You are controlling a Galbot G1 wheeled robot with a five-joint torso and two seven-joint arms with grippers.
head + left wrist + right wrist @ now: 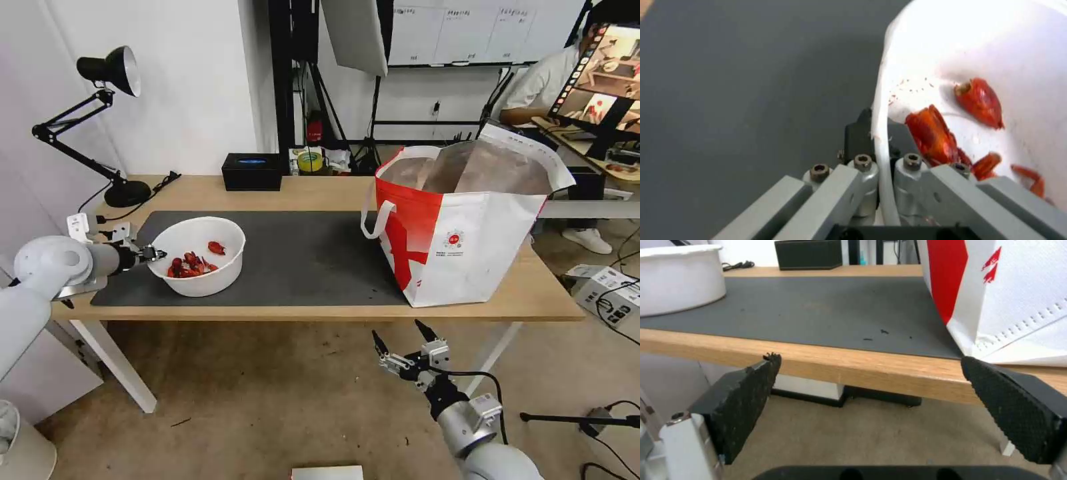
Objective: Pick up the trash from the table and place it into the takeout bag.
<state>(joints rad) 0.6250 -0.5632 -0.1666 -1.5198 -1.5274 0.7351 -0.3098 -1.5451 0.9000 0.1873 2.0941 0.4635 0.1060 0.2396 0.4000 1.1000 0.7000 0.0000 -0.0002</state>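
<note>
**Left gripper pinching the bowl rim, right one idle under the table edge**

Starting close in: the left gripper is clamped on the thin rim of the white round bowl, one black finger outside the wall and one inside. The bowl is smooth glossy plastic, and right past the inner finger sit the red scraps, shiny and shell-like, with tiny red specks on the white wall. Under and to the outer side of that gripper is the dark grey mat, flat and matte.

The right gripper hangs below and in front of the table edge, pads spread wide apart, holding nothing. Its pads are black with a fine knobbly grip texture. Just above them runs the light-wood edge, with a few dark crumbs on the mat beyond.

Above and a bit past the right gripper stands the takeout bag, red and white woven-looking fabric, silver foil lining, white loop handle, small round red logo with print too small to read.

Farthest back: a black box and a black desk lamp.
</note>
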